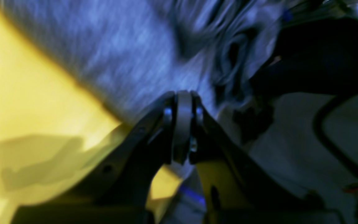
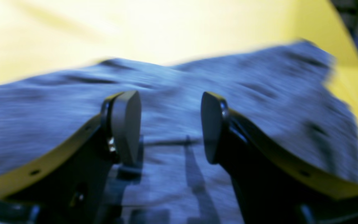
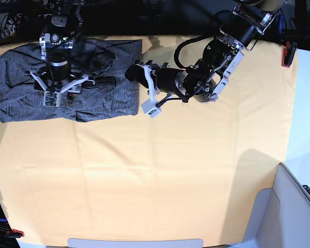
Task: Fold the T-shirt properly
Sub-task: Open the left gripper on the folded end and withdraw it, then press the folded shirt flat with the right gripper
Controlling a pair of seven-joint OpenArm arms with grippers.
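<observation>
The dark heather-grey T-shirt (image 3: 15, 82) lies in a rumpled heap at the far left of the yellow-orange table cloth (image 3: 170, 170). My left gripper (image 3: 130, 72) reaches in from the right to the shirt's right edge. In the left wrist view, blurred, its jaws (image 1: 183, 96) are pressed together above the edge of the fabric (image 1: 120, 56). My right gripper (image 3: 59, 98) hovers over the middle of the shirt. In the right wrist view it (image 2: 169, 124) stands open, pads wide apart, with only the speckled fabric (image 2: 259, 81) below and nothing between them.
A red clamp (image 3: 285, 57) holds the cloth at the far right edge, another (image 3: 15, 233) at the near left corner. A pale grey bin (image 3: 294, 206) stands at the near right. The left arm (image 3: 217, 62) stretches across the table's far side.
</observation>
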